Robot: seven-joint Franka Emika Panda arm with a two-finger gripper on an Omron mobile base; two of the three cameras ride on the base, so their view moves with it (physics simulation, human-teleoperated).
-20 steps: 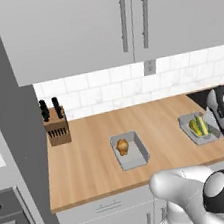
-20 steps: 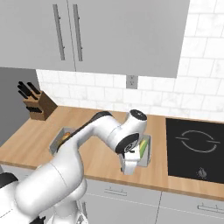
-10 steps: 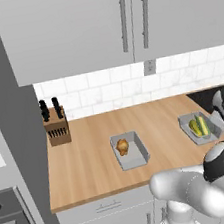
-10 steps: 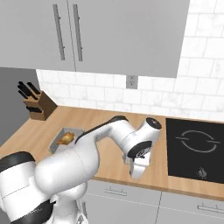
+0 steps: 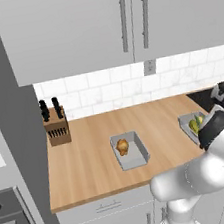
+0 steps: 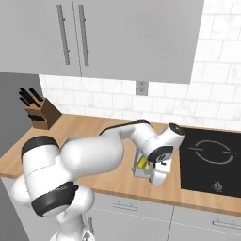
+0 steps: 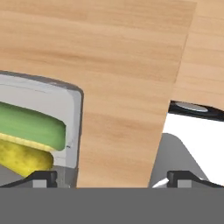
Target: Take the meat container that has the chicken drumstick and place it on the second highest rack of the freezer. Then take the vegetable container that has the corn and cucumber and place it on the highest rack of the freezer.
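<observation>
Drumstick (image 5: pixel 122 146) lying in a grey tray (image 5: pixel 138 157) mid-desk, a little toward the front edge, tucked into the tray's back half. Bare tray floor in front of it. Well apart from everything else on the desk (image 5: pixel 90 157).

Over to the second tray (image 5: pixel 187 122), near the desk's right end, just short of the black hob (image 6: pixel 214 157). Corn (image 7: pixel 22 157) and cucumber (image 7: pixel 30 124) side by side inside, touching along their length, each about as long as the tray's inside. Partly hidden behind the arm in both base views; just a yellow-green glimpse (image 6: pixel 142 162) in the right one.

Pincer (image 7: pixel 111 177) still well above the desk, over the gap between that tray and the front edge, pointing at the wooden top. Fingers spread wide, nothing between them but bare wood and the tray's corner wall. One fingertip (image 7: pixel 43 177) sitting over the tray's edge, the other (image 7: pixel 186 177) out past it. Touching the rim or just above it: cannot tell.

Knife block (image 5: pixel 55 127) at the desk's back left corner, dark handles up, against the white tiled wall. Outlet (image 5: pixel 149 67) in the tiles above the desk's middle. Grey wall cabinets (image 5: pixel 96 20) overhead with long bar handles. Drawer fronts under the front edge.
</observation>
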